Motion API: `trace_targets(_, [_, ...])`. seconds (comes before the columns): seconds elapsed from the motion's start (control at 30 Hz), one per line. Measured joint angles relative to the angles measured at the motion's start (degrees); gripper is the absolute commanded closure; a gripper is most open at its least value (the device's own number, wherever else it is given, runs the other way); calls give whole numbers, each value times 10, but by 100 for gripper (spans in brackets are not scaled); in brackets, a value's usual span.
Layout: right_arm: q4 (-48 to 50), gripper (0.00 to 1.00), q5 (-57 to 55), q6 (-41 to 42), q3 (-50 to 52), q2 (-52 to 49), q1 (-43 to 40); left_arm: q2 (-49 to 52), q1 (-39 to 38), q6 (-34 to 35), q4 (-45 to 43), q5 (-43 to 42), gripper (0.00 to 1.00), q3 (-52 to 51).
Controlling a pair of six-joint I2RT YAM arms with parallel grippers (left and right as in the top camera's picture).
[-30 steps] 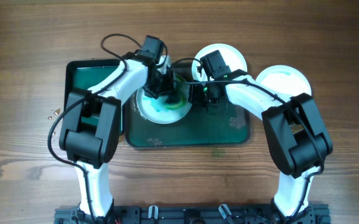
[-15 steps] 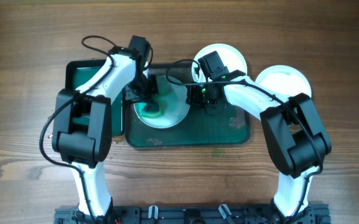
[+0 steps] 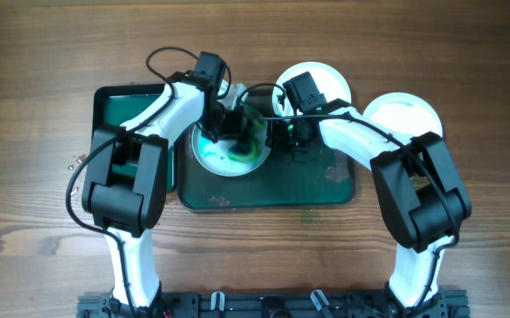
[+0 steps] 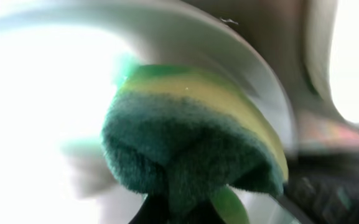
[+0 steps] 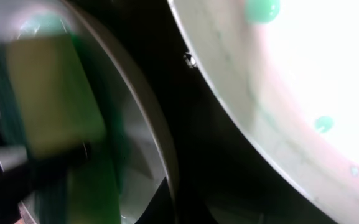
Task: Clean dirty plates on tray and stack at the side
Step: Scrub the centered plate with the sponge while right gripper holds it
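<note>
We are pressing a sponge (image 4: 185,143) onto the plate (image 3: 225,163) on the tray (image 3: 312,190).
Our left gripper (image 3: 224,131) is clenching the green-yellow sponge against the smeared plate; our right gripper (image 3: 288,140) is sitting at its rim, grip unclear.

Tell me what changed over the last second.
The left gripper, shut on the sponge, swept left across the plate, then back right to about where it began. The right gripper stayed at that plate's right rim. The tray and the two other plates did not move.
</note>
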State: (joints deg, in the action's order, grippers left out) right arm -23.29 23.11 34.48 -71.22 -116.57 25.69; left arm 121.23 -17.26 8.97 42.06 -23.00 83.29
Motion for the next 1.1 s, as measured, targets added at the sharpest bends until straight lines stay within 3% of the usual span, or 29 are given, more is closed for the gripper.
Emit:
trace_targets(0.23, [2, 96, 0, 0, -2, -2, 0, -10, -14, 155, 6, 200, 96, 9])
trace_targets(0.43, [3, 96, 4, -1, -2, -2, 4, -12, -14, 186, 104, 275, 96, 18])
trace_targets(0.6, [0, 96, 5, -3, -2, -2, 4, -12, -13, 118, 124, 230, 96, 18])
trace_targets(0.7, [0, 96, 5, -5, -2, -2, 3, -12, -16, 10, 133, 133, 96, 15])
trace_targets(0.87, [0, 96, 5, -9, -2, -2, 3, -11, -46, -71, 135, 80, 96, 10])
trace_targets(0.97, [0, 96, 4, -11, -2, -2, 3, -11, -61, -94, 127, 86, 96, 10])
trace_targets(1.1, [1, 96, 4, -11, -2, -2, 2, -11, -65, -70, 110, 130, 96, 10])
